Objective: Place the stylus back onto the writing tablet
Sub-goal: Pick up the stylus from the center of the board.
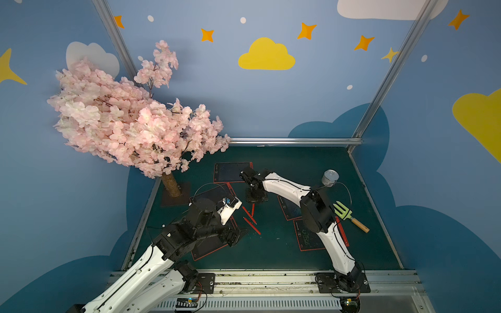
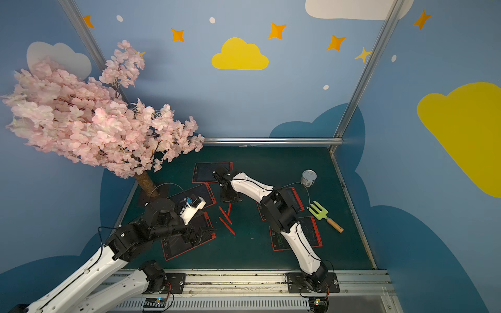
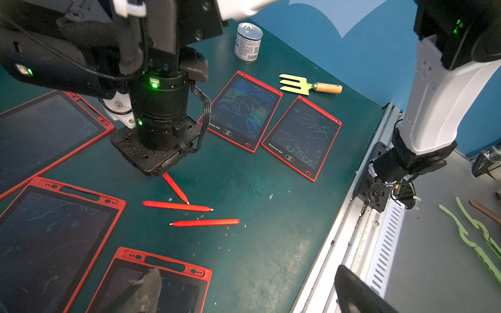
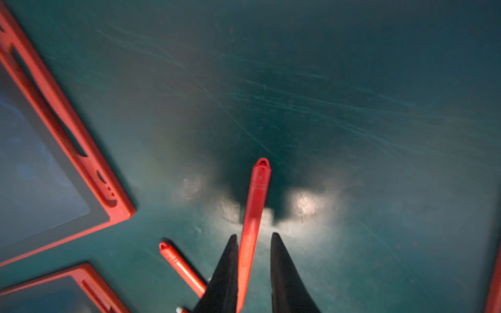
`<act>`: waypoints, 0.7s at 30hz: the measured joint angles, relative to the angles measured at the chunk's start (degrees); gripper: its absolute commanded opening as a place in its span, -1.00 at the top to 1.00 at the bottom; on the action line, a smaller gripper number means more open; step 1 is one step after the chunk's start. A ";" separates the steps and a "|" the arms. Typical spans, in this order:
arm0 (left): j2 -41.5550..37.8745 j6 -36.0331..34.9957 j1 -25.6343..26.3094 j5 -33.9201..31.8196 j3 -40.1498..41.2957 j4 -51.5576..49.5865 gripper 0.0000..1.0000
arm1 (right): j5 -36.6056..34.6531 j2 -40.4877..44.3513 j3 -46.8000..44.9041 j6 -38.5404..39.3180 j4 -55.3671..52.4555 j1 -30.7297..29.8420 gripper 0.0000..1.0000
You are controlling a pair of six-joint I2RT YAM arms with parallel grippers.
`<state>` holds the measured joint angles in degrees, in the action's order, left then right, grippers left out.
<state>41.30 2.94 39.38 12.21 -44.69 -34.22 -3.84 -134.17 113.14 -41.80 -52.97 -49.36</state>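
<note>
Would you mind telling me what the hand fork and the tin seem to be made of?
Hand fork: pale green head, either painted metal or plastic; handle probably bare wood, by its tan matte look. Tin: probably metal, by its shiny ring-pull lid, with a printed label.

Styluses [image 1: 252, 225] sit between left tablets [image 1: 217, 192] and right tablets [image 1: 307, 239] on the table [image 1: 271, 249], can [image 1: 330, 178] and fork [image 1: 343, 212] rightmost.
</note>
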 measured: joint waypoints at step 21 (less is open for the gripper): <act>0.04 0.00 0.00 1.07 0.00 0.26 -0.99 | -1.25 -2.78 3.54 0.50 -3.87 -0.35 0.87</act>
<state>41.34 2.94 39.38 13.28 -44.69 -33.95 -5.08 -136.94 116.68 -41.30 -56.84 -49.71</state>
